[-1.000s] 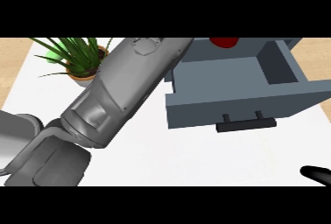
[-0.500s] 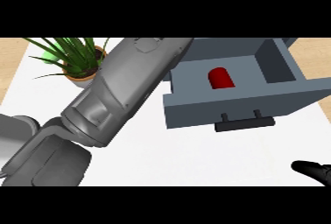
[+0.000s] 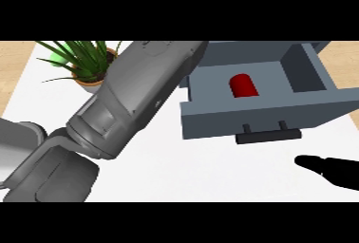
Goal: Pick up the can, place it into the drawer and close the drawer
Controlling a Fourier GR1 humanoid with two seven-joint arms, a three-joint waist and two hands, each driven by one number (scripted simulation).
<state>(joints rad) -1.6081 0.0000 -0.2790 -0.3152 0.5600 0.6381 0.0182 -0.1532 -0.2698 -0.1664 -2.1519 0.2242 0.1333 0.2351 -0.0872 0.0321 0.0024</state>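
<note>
The can (image 3: pixel 242 86) is a small, plain red cylinder with a rounded top end, lying inside the open drawer (image 3: pixel 266 121) on its blue-grey floor, about midway between the left wall and the right. No label or marking shows on it, and nothing touches it. It seems to lie on its side with its length running away from the drawer front, though from this steep angle it could also be standing upright; the view does not settle that.

The drawer is pulled out over the white tabletop (image 3: pixel 203 171), its front panel facing the lower edge of the view and carrying a dark handle (image 3: pixel 268 136) that sticks out below the panel. Its side walls and back wall stand higher than the can.

The left forearm (image 3: pixel 133 104), broad and grey, slants from the lower left up toward the drawer's left rear corner and covers much of the left half of the view; the left hand itself is out of sight beyond the top of the view. A potted plant (image 3: pixel 82 61) with green blades stands at the upper left, partly behind that forearm.

The right hand (image 3: pixel 335 171) shows as a black shape at the lower right, low over the tabletop and apart from the drawer, below and to the right of the handle. One dark finger points left; whether its fingers are spread or curled I cannot tell.
</note>
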